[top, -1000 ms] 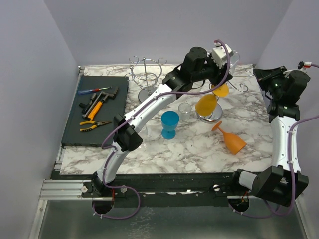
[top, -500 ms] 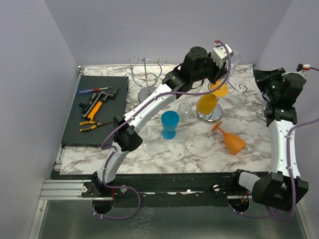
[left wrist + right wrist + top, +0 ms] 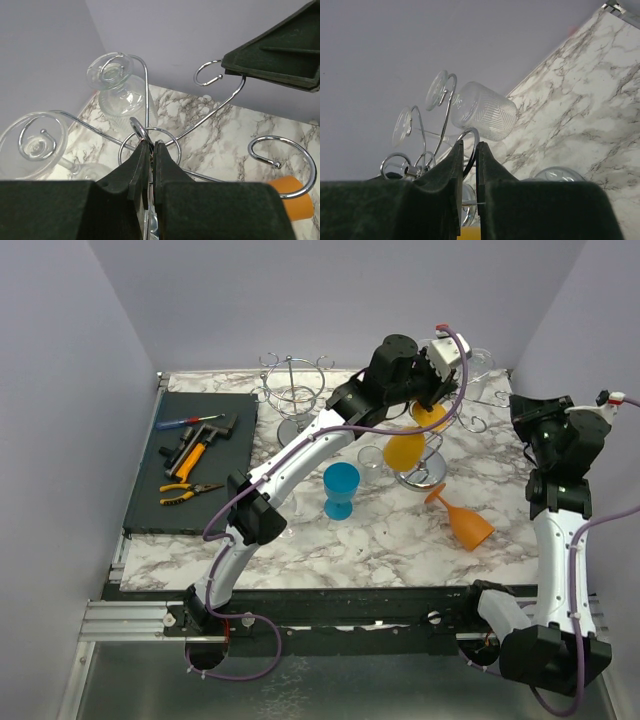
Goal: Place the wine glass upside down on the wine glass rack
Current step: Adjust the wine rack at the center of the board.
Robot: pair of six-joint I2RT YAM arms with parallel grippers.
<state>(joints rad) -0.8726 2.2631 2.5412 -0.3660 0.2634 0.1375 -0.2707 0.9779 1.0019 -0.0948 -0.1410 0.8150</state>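
"On the far right of the table, how much of the job was done?"

"Part of it, by the look of things. Two orange glasses point(image 3: 405, 452) and two clear glasses point(image 3: 121, 97) hung bowl-down from the wine glass rack point(image 3: 427, 477). An orange wine glass point(image 3: 463, 521) lay on its side on the table, just near of the rack, with nothing holding it. It had yet to be picked up, turned over and hung."

"And the pincers?"

"Neither had a glass. The left pincer point(image 3: 151, 146) was pinched almost shut on the wire ring at the rack's centre. The right pincer point(image 3: 468, 150) appeared closed nearly as tight around one of the rack's hooked arms, on its right side. A blue glass point(image 3: 340, 488) stood upright further left, well apart from both."
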